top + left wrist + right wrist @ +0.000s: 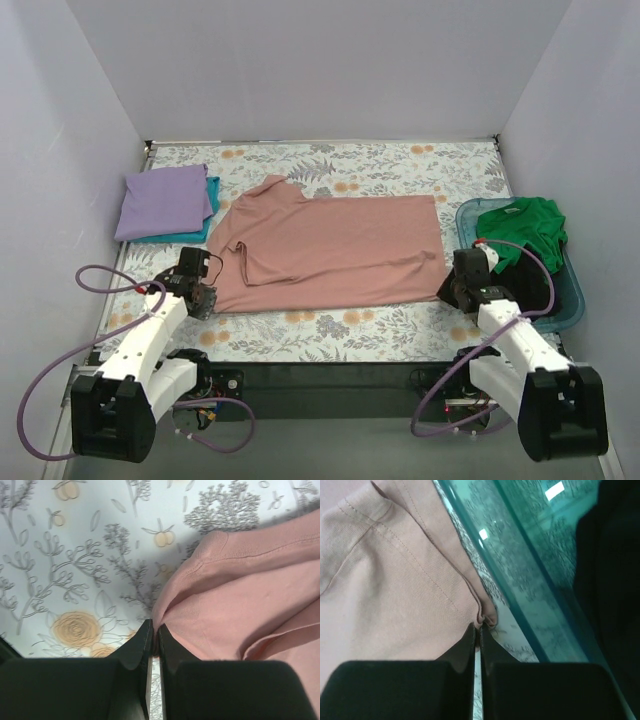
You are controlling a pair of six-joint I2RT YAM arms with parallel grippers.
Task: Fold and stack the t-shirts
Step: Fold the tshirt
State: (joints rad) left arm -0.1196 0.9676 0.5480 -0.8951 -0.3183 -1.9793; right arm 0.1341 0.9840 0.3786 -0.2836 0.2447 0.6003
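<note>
A dusty pink t-shirt [330,250] lies folded lengthwise across the middle of the floral table. My left gripper [206,297] is shut on its near left corner; the wrist view shows pink cloth [235,595] pinched between the jaws [155,630]. My right gripper [450,290] is shut on the near right corner, the hem [395,575] bunched at the jaw tips [479,627]. A folded lavender shirt [163,200] lies on a teal one [208,210] at the far left. A green shirt [525,228] and a black one [525,280] sit in the tub.
The translucent teal plastic tub [572,300] stands at the right edge, close to my right gripper; its wall shows in the right wrist view [530,555]. White walls enclose the table on three sides. Purple cables loop beside both arm bases.
</note>
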